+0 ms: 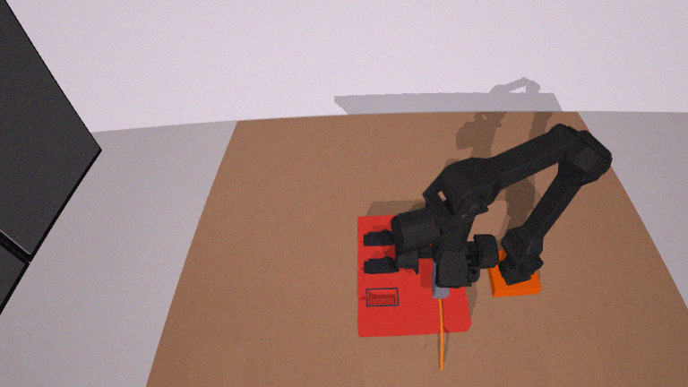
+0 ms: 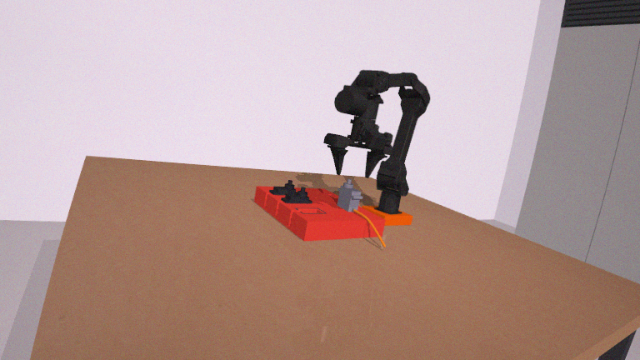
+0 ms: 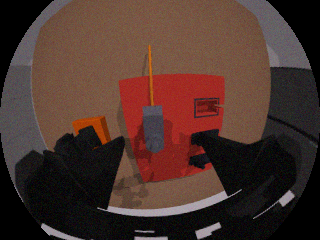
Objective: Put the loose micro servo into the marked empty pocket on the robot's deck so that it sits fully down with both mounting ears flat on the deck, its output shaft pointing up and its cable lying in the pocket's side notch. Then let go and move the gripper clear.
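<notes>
The loose grey servo (image 1: 440,292) (image 2: 347,199) (image 3: 153,122) stands upright on the red deck (image 1: 416,321) (image 2: 344,229) (image 3: 172,87), shaft up. Its orange cable (image 1: 441,334) (image 3: 150,75) runs out over the deck's edge. The outlined empty pocket (image 1: 382,297) (image 2: 310,211) (image 3: 206,107) is in the deck, with its side notch facing the deck's near-left edge in the exterior view. My gripper (image 2: 353,175) (image 3: 163,138) is open and empty, pointing down above the servo. The arm hides its fingertips and part of the servo in the top view.
Two black servos (image 1: 379,238) (image 1: 380,265) sit in the deck in a row with the pocket. The arm stands on an orange base block (image 1: 517,289) (image 2: 398,219) (image 3: 103,130) beside the deck, close to the loose servo's side.
</notes>
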Action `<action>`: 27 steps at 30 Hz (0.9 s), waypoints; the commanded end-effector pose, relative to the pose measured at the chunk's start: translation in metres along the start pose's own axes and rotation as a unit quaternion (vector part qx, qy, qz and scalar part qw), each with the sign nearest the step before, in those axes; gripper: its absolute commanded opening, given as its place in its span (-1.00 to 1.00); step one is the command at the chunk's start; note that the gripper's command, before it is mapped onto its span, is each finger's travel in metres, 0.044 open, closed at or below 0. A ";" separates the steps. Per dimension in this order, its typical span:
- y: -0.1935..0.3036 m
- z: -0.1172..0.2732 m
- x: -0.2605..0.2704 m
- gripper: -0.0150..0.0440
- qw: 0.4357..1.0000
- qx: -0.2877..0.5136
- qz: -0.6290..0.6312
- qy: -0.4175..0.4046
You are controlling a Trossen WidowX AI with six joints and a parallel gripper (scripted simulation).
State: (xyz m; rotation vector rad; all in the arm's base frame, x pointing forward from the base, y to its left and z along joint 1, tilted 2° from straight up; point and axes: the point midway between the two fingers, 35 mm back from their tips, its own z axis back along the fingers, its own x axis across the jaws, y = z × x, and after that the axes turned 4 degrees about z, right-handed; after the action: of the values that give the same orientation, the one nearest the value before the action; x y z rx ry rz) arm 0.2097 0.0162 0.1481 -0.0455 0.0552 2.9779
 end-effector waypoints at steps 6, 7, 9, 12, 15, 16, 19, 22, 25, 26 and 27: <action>-0.004 -0.009 0.009 1.00 1.000 -0.001 0.007 -0.011; -0.004 -0.012 0.009 1.00 1.000 -0.001 0.007 -0.011; -0.004 -0.022 0.009 1.00 1.000 -0.001 0.007 -0.011; -0.004 -0.026 0.009 1.00 1.000 -0.001 0.007 -0.011; -0.004 -0.027 0.009 1.00 1.000 -0.001 0.007 -0.011; -0.004 -0.028 0.009 1.00 1.000 -0.001 0.007 -0.011; -0.004 -0.032 0.009 1.00 1.000 -0.001 0.007 -0.011; -0.004 -0.037 0.009 1.00 1.000 -0.001 0.007 -0.011; -0.004 -0.042 0.010 1.00 1.000 -0.001 0.007 -0.011; -0.004 -0.044 0.010 1.00 1.000 -0.001 0.007 -0.011; -0.004 -0.045 0.010 1.00 1.000 -0.001 0.007 -0.011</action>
State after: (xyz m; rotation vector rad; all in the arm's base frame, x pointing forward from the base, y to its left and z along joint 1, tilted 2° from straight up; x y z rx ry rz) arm 0.2026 0.0192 0.1087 -0.0189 0.0565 2.9927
